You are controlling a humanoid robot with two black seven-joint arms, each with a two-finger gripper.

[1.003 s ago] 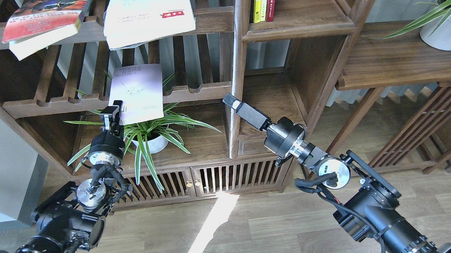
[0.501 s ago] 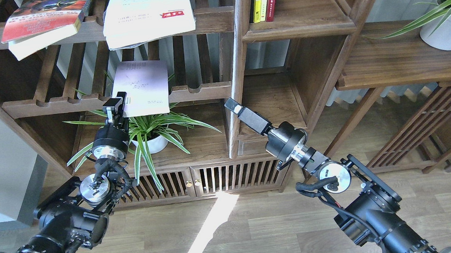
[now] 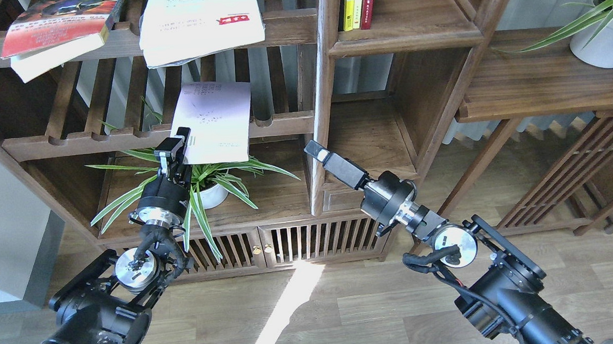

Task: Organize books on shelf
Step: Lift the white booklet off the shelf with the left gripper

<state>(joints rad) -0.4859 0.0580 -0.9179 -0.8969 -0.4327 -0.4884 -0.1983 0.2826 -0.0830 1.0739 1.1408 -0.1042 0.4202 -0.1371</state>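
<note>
My left gripper (image 3: 179,143) is shut on the lower left corner of the thin pale booklet (image 3: 214,122), holding it up in front of the slatted rack. The large white book with a red logo (image 3: 199,21) and the thick red-orange book (image 3: 55,25) lie on the upper slatted rack. My right gripper (image 3: 316,151) looks shut and empty, beside the upright post at the mouth of the narrow cubby, whose dark board shelf (image 3: 370,137) is bare.
A potted spider plant (image 3: 208,190) stands on the low board under the booklet. Upright yellow and red books (image 3: 358,4) stand in the upper cubby. A white plant pot (image 3: 601,41) sits on the wide board at right. The upright post (image 3: 321,98) separates rack and cubby.
My left gripper has carried the booklet to the right and slightly up, toward the post. My right arm has shifted only slightly.
</note>
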